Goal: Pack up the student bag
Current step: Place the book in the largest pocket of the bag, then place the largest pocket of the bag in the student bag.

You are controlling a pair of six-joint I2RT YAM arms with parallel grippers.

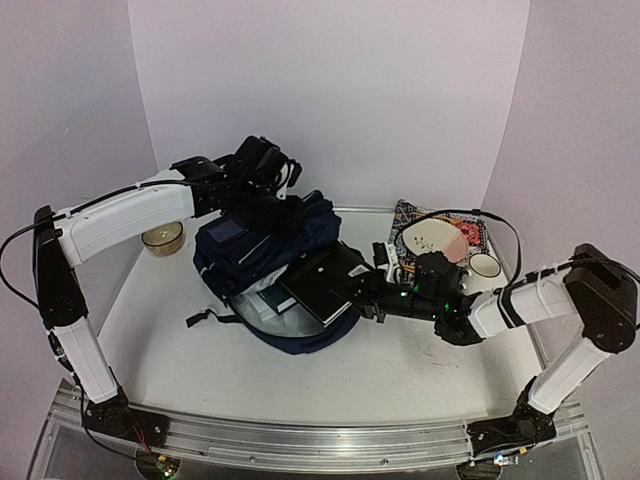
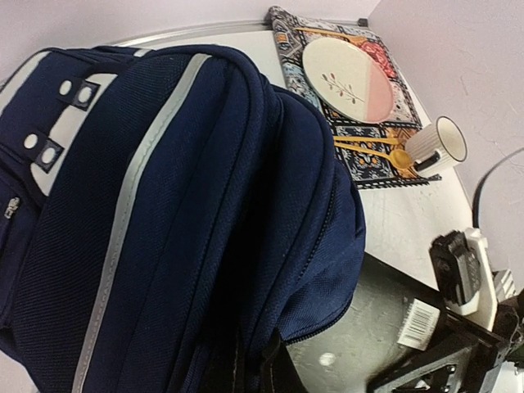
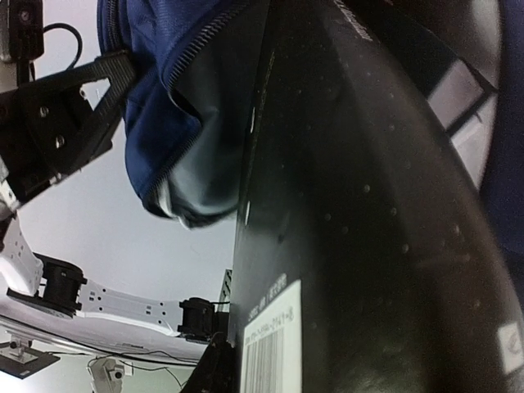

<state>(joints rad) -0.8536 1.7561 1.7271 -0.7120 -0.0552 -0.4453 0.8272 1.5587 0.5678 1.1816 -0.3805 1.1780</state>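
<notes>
the surface (image 1: 400,370) carried the student bag (image 1: 255,250) at its centre, lying with the mouth gaping toward 5 o'clock and the grey lining showing. the left tool (image 1: 280,213) reached over the bag from 10 o'clock. its jaws were fully closed and, as far as the wrist views showed, pinched on the blue fabric by the zip to hold the mouth up.

a dark book (image 1: 318,285) lay tilted across the opening at 4 o'clock, one corner inside and the rest out. the right tool (image 1: 372,290) was clamped on its outer edge, jaws only narrowly apart, the width of the cover.

the main risk, i judged, was the book's leading corner snagging on the zip edge or lining, dragging the whole bag toward 9 o'clock instead of sliding in. a slip of the left pinch would drop the flap onto the book. the edge-only hold could also let the book pivot (something pale already lay inside, unclear what).

at 2 o'clock sat a plate (image 1: 430,238) and a cup (image 1: 485,265), and at 9 o'clock a small bowl (image 1: 162,238).
</notes>
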